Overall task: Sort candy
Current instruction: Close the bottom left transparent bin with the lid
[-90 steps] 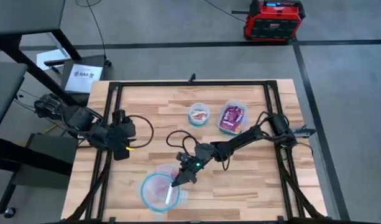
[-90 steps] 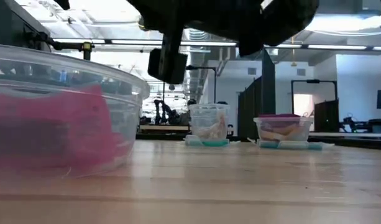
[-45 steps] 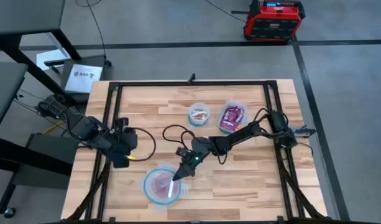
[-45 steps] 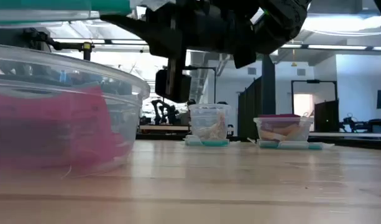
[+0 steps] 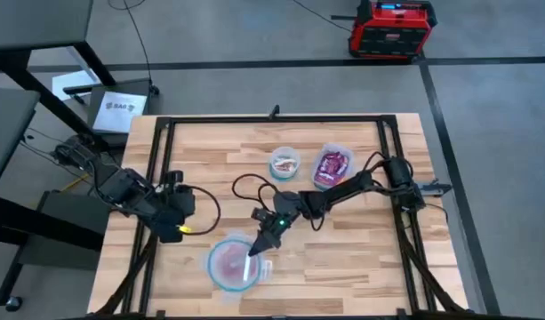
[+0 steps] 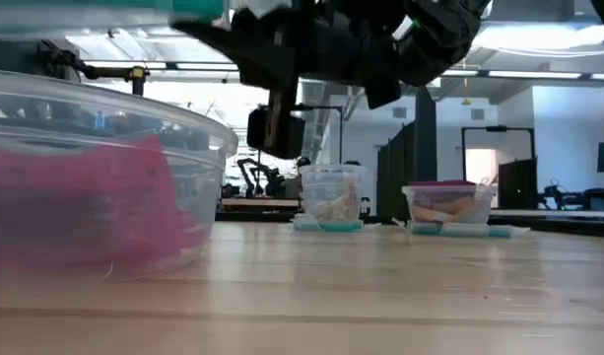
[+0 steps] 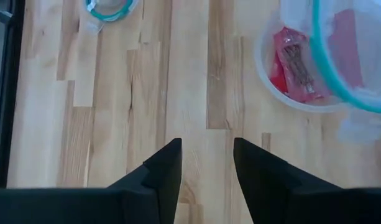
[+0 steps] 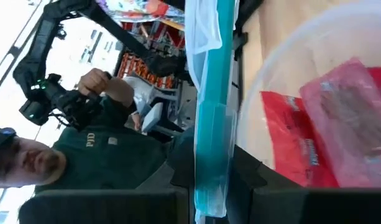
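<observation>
While the right tool (image 5: 257,245) has its fingers closed on the edge of the clear teal-rimmed round lid (image 8: 212,93), I would treat the lid as the whole job; it hangs tilted over the near side of the large clear round bowl (image 5: 212,267), and I cannot tell whether it is going on or coming off. Either way, I judge the safe handling to be the same: keep the grip on the rim firm, level the lid before lowering or lifting it, and keep its lower edge off the bowl wall so the light bowl does not skate across the wooden bench (image 5: 343,258). The left tool (image 7: 207,144) hovers just beside the bowl with its fingers wide and nothing between them; I would have it ready to steady the bowl.

Red and pink flat candy packets (image 7: 289,59) lie in that bowl; the small clear round tub (image 5: 284,164) farther back holds pale and orange pieces, too small to name; the clear rectangular tub (image 5: 332,167) next to it holds purple and red packets; I see no loose candy on the bench.
</observation>
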{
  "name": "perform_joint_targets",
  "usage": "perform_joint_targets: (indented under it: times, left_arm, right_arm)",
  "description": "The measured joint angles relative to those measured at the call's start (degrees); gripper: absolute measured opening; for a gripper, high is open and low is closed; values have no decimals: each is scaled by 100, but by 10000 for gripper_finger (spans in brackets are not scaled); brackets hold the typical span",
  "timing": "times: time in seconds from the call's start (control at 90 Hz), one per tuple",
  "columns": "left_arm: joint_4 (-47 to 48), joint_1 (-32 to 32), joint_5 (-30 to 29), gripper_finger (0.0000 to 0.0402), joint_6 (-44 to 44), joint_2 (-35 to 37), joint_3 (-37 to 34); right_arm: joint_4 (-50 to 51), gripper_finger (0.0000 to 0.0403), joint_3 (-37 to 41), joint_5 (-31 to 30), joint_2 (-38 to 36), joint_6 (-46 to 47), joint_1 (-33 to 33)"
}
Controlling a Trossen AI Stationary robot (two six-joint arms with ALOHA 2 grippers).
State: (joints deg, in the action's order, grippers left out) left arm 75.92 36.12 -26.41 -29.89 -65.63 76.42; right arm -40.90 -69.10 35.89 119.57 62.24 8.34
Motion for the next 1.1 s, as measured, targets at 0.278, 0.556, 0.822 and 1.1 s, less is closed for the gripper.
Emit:
perform_joint_targets:
  times: [0.278, 0.556, 0.822, 1.1]
  left_arm:
    - [2, -2, -28, 130, 4, 0, 0]
    - [2, -2, -101, 130, 28, 0, 0]
    - [-74, -2, -117, 130, 26, 0, 0]
    - [-269, -2, -120, 130, 28, 0, -2]
  right_arm:
    - [224, 34, 0, 169, 0, -118, -120]
    - [335, 59, -2, 183, 0, -195, -185]
    - [417, 73, -2, 173, 0, -220, -281]
    - [458, 81, -2, 157, 0, -164, -483]
